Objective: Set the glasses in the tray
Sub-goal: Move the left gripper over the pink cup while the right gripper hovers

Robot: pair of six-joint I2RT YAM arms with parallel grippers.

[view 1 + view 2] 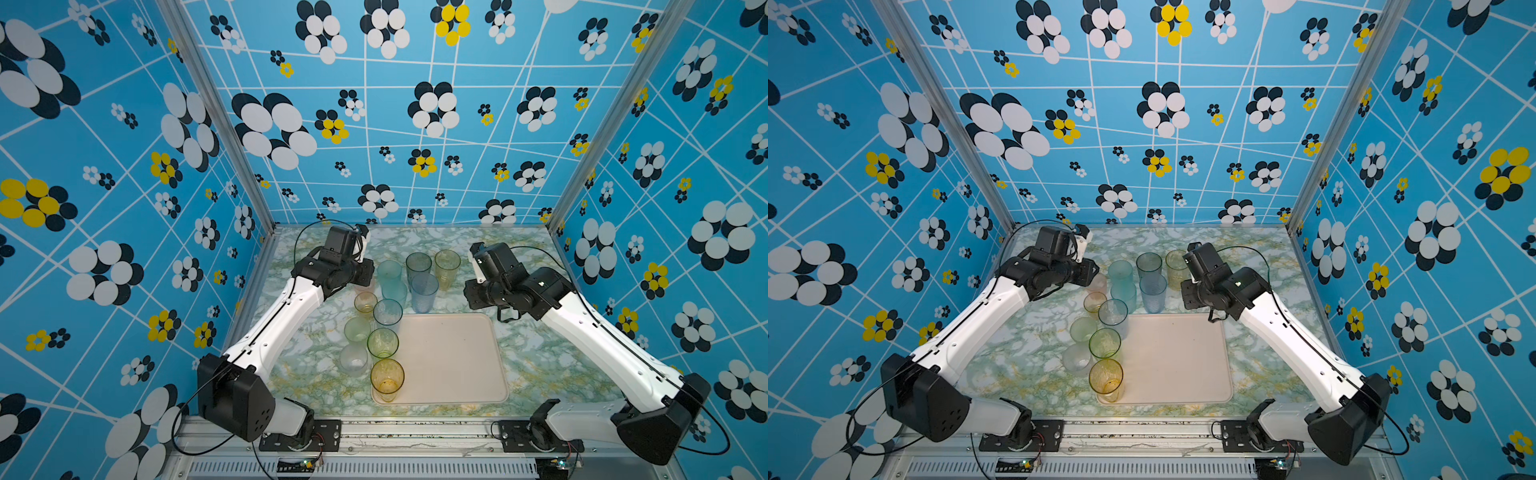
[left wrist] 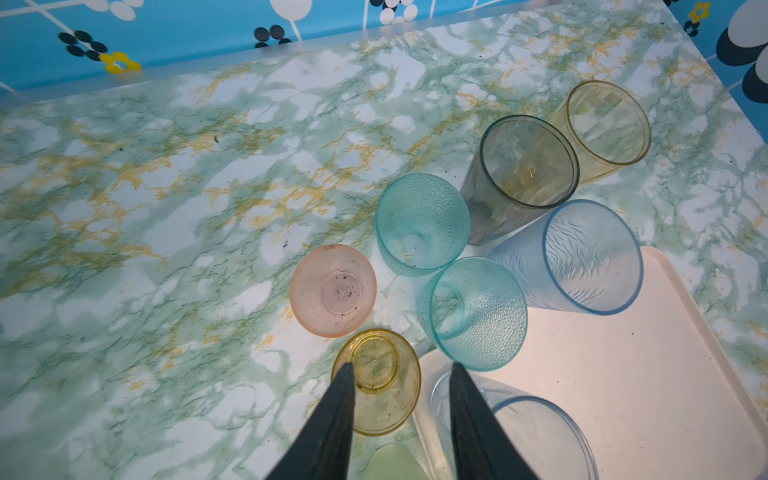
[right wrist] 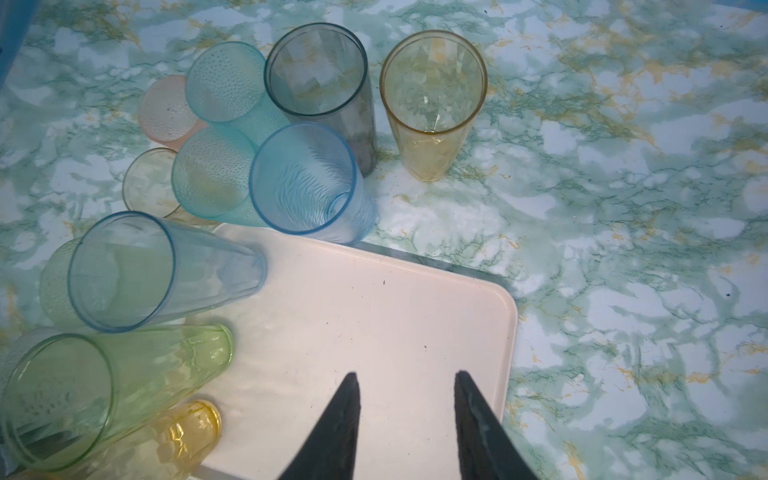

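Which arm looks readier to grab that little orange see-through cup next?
Left, I'd judge. The left gripper hangs open over the short orange translucent tumbler, jaws roughly either side. The right gripper, also open, hovers over the cream-white rectangular tray, farther from that tumbler.

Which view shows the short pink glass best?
The left wrist view: the pink glass shows whole, rim and base. In the right wrist view a teal glass covers part; in both top views the left arm hides most.

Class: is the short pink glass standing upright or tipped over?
Upright. The left wrist view looks down into the pink glass: its round rim faces up, with its base visible inside.
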